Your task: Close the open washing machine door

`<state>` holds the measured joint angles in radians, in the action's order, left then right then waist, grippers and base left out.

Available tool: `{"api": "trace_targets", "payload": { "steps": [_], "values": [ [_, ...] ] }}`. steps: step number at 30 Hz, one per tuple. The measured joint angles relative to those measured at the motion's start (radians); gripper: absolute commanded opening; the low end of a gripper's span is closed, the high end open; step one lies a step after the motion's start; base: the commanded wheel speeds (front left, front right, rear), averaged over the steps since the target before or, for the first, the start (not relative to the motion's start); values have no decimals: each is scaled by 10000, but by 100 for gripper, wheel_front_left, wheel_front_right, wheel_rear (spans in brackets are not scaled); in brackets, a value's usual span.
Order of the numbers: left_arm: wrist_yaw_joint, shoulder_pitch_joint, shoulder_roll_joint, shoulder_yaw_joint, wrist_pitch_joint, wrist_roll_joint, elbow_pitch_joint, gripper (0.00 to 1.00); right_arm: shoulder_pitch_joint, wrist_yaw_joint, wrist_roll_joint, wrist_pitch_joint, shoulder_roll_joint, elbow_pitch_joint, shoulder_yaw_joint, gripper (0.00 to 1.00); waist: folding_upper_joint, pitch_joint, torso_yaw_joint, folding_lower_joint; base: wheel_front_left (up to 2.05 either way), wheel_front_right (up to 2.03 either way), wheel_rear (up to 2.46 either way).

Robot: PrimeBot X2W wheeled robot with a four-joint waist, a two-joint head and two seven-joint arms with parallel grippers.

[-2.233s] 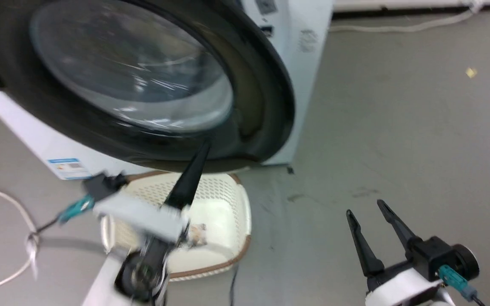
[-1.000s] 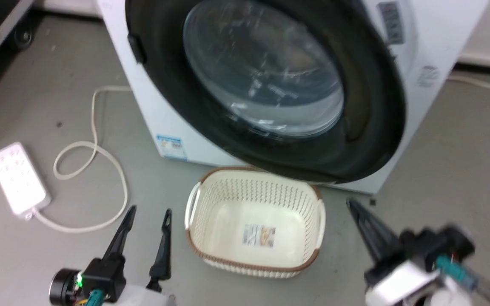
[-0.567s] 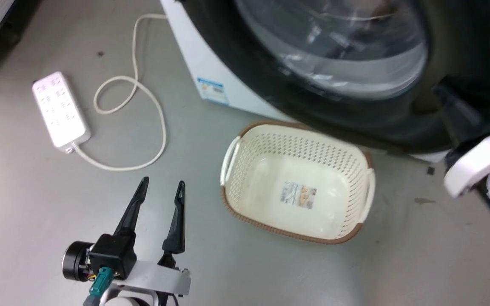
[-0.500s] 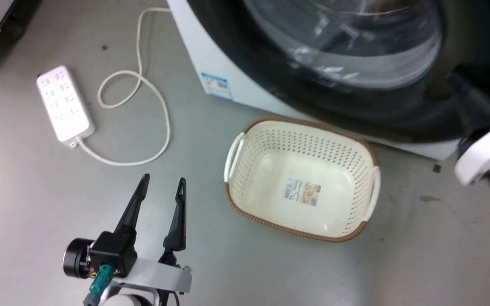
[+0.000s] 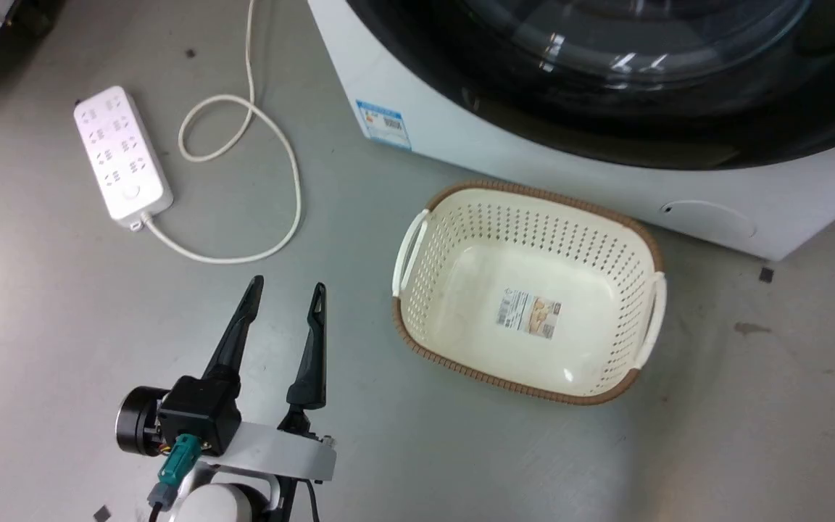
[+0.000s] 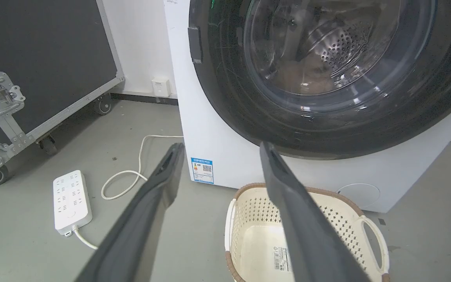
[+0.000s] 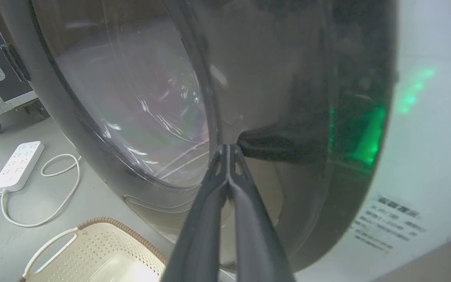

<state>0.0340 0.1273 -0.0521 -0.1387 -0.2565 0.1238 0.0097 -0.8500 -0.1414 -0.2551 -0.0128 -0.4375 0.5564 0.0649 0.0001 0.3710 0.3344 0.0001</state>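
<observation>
The washing machine (image 5: 461, 141) is a white front-loader at the top of the head view. Its large round washing machine door (image 5: 606, 94), glossy black rim around clear glass, lies against the front, and the steel drum shows through the glass in the left wrist view, where the door (image 6: 327, 117) fills the upper right. My right gripper (image 7: 228, 148) is shut with nothing between its fingers, tips touching the door (image 7: 280, 78) on its black rim beside the glass bowl. My left gripper (image 5: 287, 284) hangs open over the floor, left of the basket and well short of the machine (image 6: 217, 129).
A cream perforated laundry basket (image 5: 417, 239) stands on the floor just in front of the machine. A white power strip (image 5: 122, 152) with a looping cable lies to the left. A black wheeled case (image 6: 33, 58) stands further left by the wall.
The head camera has swung down and left. The door has gone from standing out to lying against the machine. My right gripper rose off the floor area to the door's rim; left stayed open.
</observation>
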Motion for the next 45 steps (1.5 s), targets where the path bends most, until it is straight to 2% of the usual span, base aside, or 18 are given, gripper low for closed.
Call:
{"api": "trace_targets", "payload": {
  "steps": [1, 2, 3, 10, 11, 12, 15, 20, 24, 27, 31, 38, 39, 45],
  "values": [
    [-2, 0, 0, 4, 0, -2, 17, 100, 3, 0, 0, 96, 17, 104, 4, 0, 0, -70, -25, 0, 0, 0, 0],
    [2, -6, 4, 50, 0, -6, 96, 100, 63, 33, -63, 508, 150, 259, 73, 43, 0, -353, -123, 0, 0, 0, 0],
    [2, -22, 8, 90, 0, -10, 130, 100, 138, 46, -130, 652, 196, 255, 167, 100, 0, -477, -168, 0, 0, 0, 0],
    [150, -473, 12, 387, 0, -79, 437, 100, 2080, 100, -351, 1881, 604, -359, 591, 100, 0, -1590, -611, -3, 0, 0, 0],
    [196, -558, 13, 414, 0, -79, 485, 100, 2470, 98, -351, 2011, 660, -573, 631, 100, 0, -1776, -690, -3, 0, 0, 0],
    [247, -794, 15, 502, 0, -94, 619, 100, 3699, 98, -274, 2295, 903, -1338, 504, 100, 0, -2306, -956, -4, 0, 0, 0],
    [332, -986, 15, 598, 0, -98, 744, 100, 5012, 98, 98, 2464, 1231, -2270, 128, 100, 0, -2772, -1261, -5, 0, 0, 0],
    [489, -1330, 12, 692, 0, -100, 947, 100, 7079, 100, 1060, 2581, 2274, -3760, -470, 100, 0, -3396, -1788, -4, 0, 0, 0],
    [575, -1627, 8, 748, 0, -109, 1110, 100, 8349, 98, 1925, 2614, 3352, -4535, -1001, 100, 0, -3717, -2179, -4, 0, 0, 0],
    [642, -1719, -4, 746, 0, -142, 1160, 100, 8971, 100, 2435, 2627, 3699, -4792, -1319, 100, 0, -3838, -2434, -4, 0, 0, 0],
    [708, -1722, -15, 679, 0, -259, 1166, 100, 9381, 100, 2999, 2660, 3795, -4966, -1565, 100, 0, -3865, -2620, -3, 0, 0, 0],
    [744, -1711, -15, 769, 0, -257, 1214, 100, 9508, 100, 2696, 2700, 3822, -5068, -1463, 100, 0, -3783, -2728, -1, 0, 0, 0],
    [742, -1709, -10, 769, 6, -255, 1233, 0, 9505, 98, 2698, 2698, 3822, -5079, -1459, 0, 0, -3779, -2725, -1, 0, 0, 0],
    [740, -1709, 0, 775, 54, -253, 1221, 0, 9493, 98, 2698, 2661, 3820, -5076, -1455, 0, 0, -3778, -2746, -1, 0, 0, 0]
  ]
}}
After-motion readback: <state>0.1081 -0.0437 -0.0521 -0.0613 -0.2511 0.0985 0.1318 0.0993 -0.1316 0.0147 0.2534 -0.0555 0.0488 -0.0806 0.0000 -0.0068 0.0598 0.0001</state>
